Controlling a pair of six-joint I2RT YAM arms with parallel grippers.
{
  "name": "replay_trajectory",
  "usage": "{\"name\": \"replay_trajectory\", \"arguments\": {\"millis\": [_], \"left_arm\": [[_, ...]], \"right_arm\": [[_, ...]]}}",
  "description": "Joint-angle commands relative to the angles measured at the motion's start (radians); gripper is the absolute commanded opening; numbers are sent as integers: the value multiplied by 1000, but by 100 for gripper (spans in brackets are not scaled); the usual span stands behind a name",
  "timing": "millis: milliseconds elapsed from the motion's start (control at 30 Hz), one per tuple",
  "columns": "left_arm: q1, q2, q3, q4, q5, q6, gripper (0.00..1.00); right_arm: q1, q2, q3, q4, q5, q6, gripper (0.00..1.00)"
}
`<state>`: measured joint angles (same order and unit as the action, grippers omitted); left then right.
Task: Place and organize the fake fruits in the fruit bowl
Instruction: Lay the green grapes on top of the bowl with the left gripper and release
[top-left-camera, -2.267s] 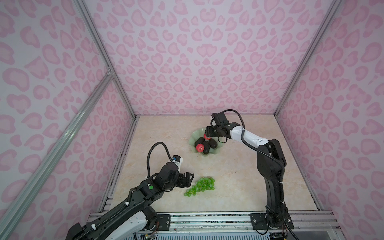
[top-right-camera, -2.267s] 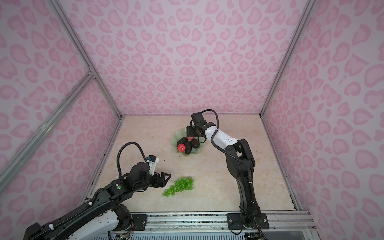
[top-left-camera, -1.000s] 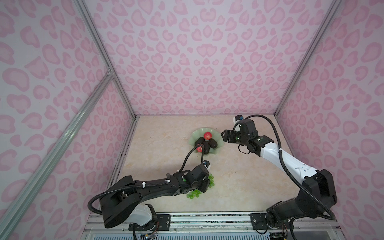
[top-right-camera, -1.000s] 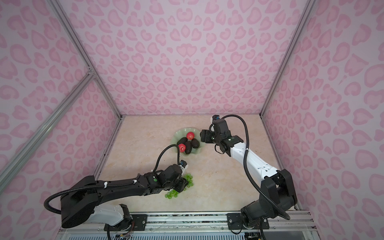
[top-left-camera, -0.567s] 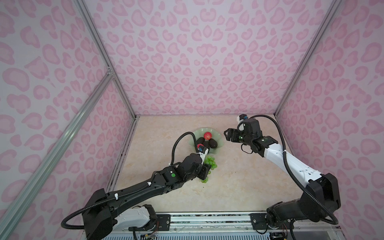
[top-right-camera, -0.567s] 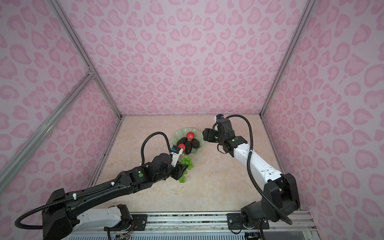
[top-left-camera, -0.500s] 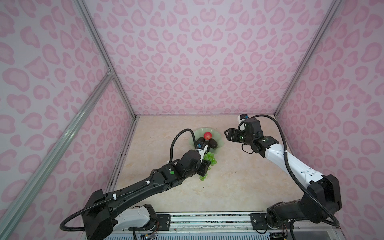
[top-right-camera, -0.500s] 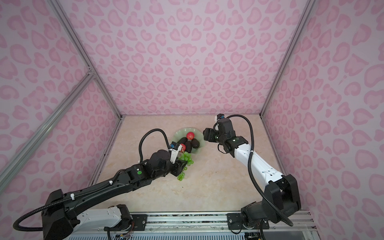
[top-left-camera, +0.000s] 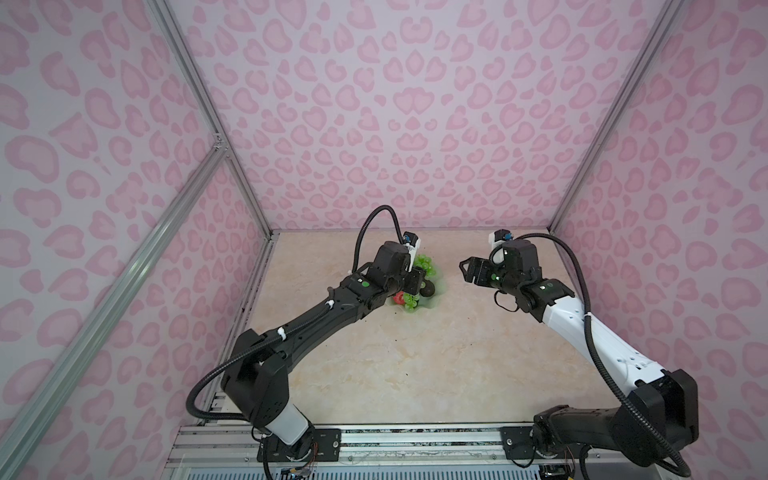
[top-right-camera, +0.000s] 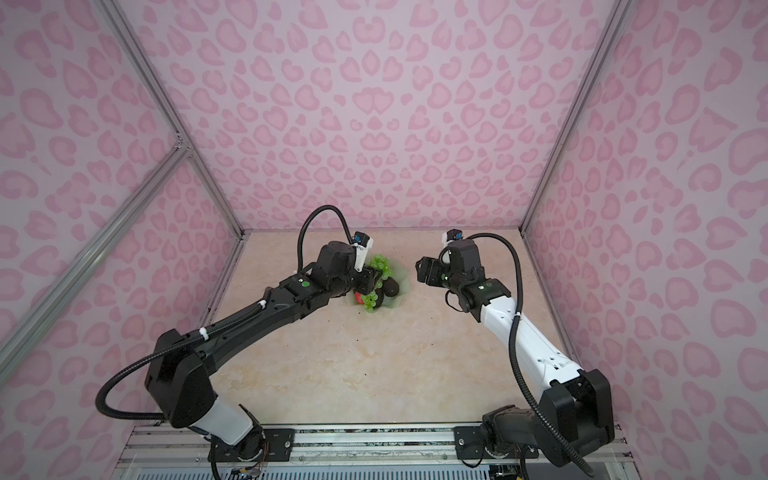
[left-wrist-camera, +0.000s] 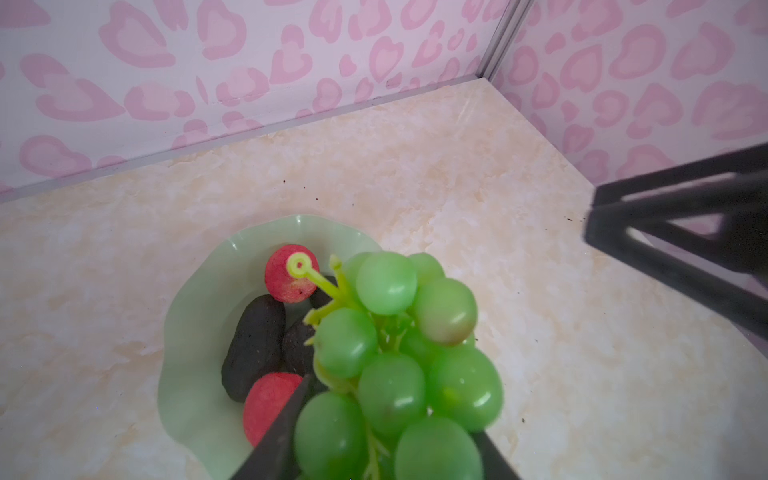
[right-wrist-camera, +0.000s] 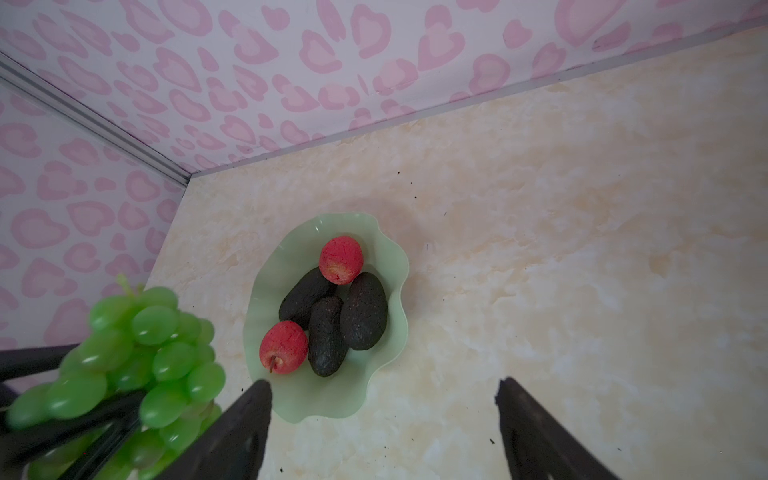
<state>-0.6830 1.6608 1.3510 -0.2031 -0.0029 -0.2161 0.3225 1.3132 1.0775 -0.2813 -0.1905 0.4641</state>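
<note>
Left wrist view: I am clamping the grapes (left-wrist-camera: 395, 353) in the left gripper (left-wrist-camera: 386, 449), just above the bowl (left-wrist-camera: 195, 291). The right gripper (right-wrist-camera: 382, 386) is standing open beside it.

Left gripper (top-left-camera: 417, 277) hauled grapes (left-wrist-camera: 390, 374) off the table at 6 o'clock of bowl (right-wrist-camera: 291, 399). They now hang over it, probably clear of the fruit. Right gripper (top-left-camera: 466, 271) backed out to bowl's 3 o'clock.
</note>
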Motion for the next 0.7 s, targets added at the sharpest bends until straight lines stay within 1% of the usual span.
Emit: {"name": "replay_trajectory", "arguments": {"millis": [0,133,267,300,367,400,567,667], "left_arm": [[18,104,78,4,45,29,47],[29,240,158,-13,55,18,48],[42,333,206,-26,76,-2,52],[44,344,209,-28,78,-6,55],[48,345,202,-23,82,-12,66],[50,336,194,-14,85,-14,71],[49,276,179,5,107,-2,79],[50,223,175,16,102,8,92]], "right_arm": [[-14,-27,-29,17,-4,7,85],[-34,-48,-49,13,-10,7,85],[-51,-49,-54,11,-25,9,85],[-54,-49,-56,10,-26,10,85],[-60,-48,-58,11,-27,7,85],[-65,-47,-57,12,-27,6,85],[-77,-38,-57,16,-36,8,85],[-80,-35,-54,17,-35,7,85]]}}
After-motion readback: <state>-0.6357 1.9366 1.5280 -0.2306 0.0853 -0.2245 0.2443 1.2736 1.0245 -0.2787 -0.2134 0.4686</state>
